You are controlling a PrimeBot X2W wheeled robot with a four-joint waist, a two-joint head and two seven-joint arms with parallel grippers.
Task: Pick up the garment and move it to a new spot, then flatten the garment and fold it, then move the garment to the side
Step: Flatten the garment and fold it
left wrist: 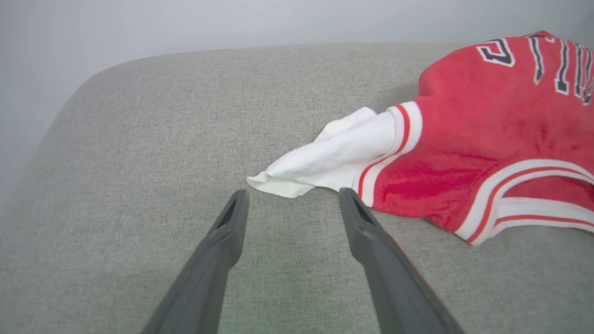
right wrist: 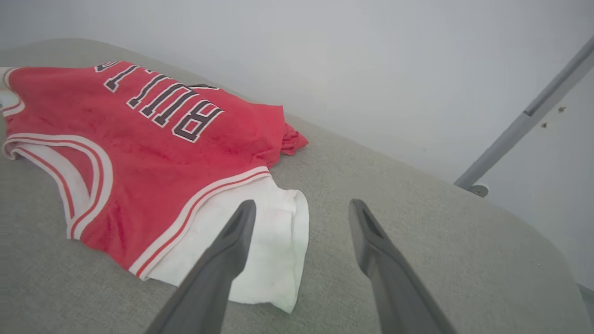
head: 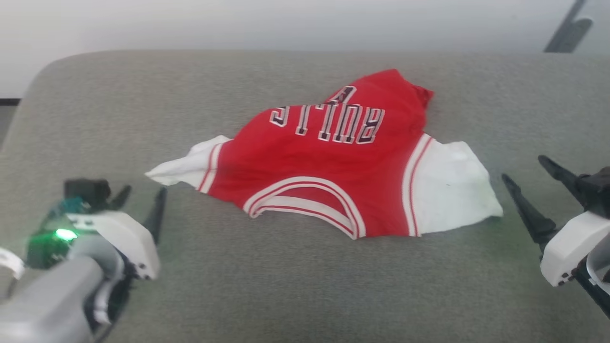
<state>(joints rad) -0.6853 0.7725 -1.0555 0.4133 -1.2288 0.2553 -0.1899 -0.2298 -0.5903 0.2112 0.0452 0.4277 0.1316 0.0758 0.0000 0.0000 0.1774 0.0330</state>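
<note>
Sprawling crosswise on the grey fabric-covered table [head: 305, 295], the garment [head: 324, 157] lies crumpled near the middle, its long axis running left to right between the robot's two arms. Its lettering reads upside down from the head camera, and the neckline faces the robot.

The left gripper [head: 144, 190] stands wide open and empty at the lower left. The right gripper [head: 523, 167] is likewise spread and empty at the lower right, its body cut off by the frame edge.

Each arm appears to face its own end of the garment. A white sleeve end [left wrist: 287, 176] lies just beyond the left gripper's fingertips, and the other white sleeve lies beside the right gripper's. Those fingers do not touch the sleeve.

The number is mostly folded under, and the far hem is bunched and unclear.
</note>
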